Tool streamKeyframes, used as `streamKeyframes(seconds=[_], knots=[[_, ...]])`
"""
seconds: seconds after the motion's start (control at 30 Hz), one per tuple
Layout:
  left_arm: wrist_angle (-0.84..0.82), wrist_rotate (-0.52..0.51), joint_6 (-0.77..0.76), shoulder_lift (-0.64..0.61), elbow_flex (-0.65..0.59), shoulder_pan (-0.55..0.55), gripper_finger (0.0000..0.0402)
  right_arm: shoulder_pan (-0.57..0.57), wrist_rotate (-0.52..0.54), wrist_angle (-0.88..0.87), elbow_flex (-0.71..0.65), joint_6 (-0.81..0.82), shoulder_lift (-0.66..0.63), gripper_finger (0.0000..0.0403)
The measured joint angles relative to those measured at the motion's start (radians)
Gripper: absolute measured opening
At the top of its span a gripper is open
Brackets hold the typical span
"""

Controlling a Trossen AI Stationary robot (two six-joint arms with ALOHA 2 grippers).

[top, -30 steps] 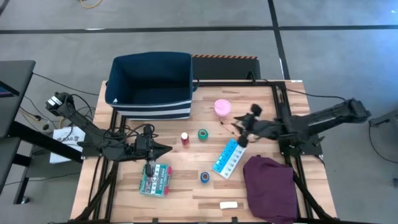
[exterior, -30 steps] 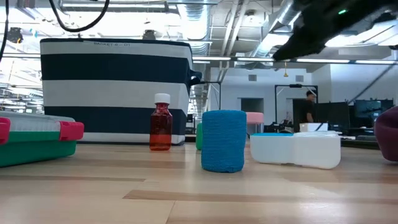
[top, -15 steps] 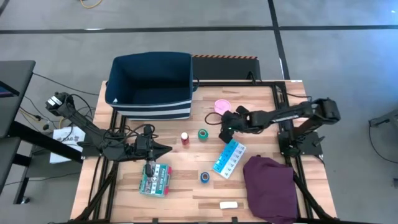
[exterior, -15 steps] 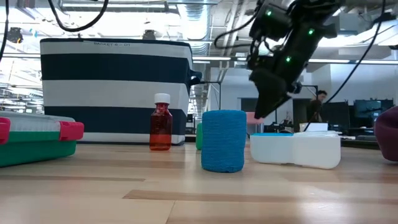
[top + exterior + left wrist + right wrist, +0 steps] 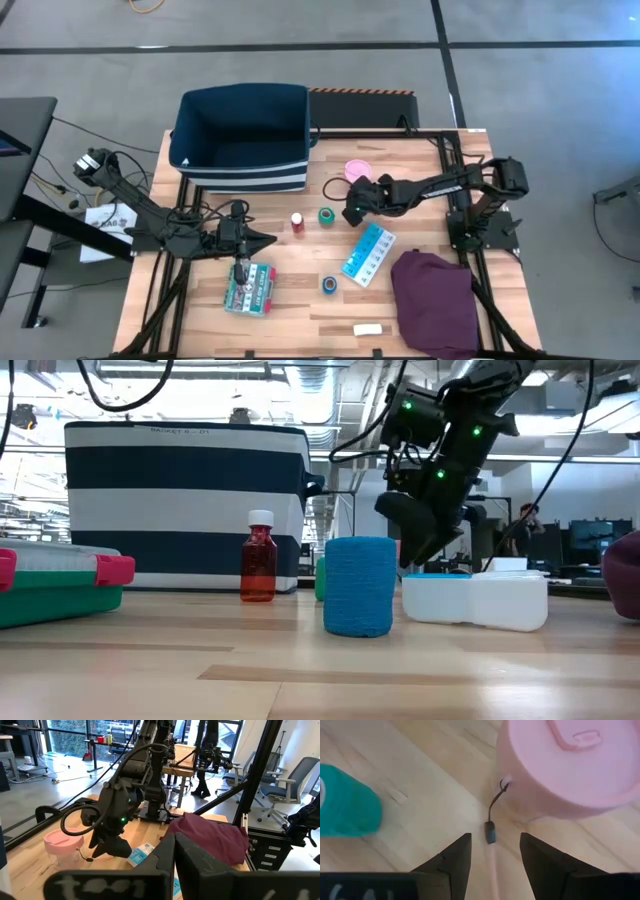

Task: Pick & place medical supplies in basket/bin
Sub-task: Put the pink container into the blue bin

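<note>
My right gripper [image 5: 352, 212] hung low over the table [image 5: 300, 305] between the pink round cup [image 5: 358, 171] and the green tape roll [image 5: 326, 215], fingers [image 5: 451, 860] apart and empty. Pink round cup: lidded, with a moulded tab on top and a small dark tag on a cord trailing beside it, standing just beyond my fingers. Green tape roll: teal, upright, near the small white-capped red bottle [image 5: 297, 222]. Light-blue pill organizer [image 5: 367, 253]: long, lying slantwise beside the purple cloth [image 5: 433, 298]. Blue tape roll [image 5: 330, 285]: upright, nearer the front edge. Navy bin [image 5: 241, 137]: white-striped, open-topped, at the far left of the table. My left gripper [image 5: 241, 262] rested above the green-red flat box [image 5: 250, 288]; its fingers were closed.
</note>
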Motion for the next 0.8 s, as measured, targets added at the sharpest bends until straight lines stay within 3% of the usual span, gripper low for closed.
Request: streamKeyframes(seconds=[0.5, 0.8], knots=[[0.002, 0.002, -0.001, 0.0, 0.0, 0.0, 0.0, 0.001, 0.027, 0.049, 0.0, 0.054, 0.136, 0.0154], [0.002, 0.002, -0.001, 0.0, 0.0, 0.0, 0.0, -0.023, 0.028, 0.112, 0.0, 0.053, 0.143, 0.0154]])
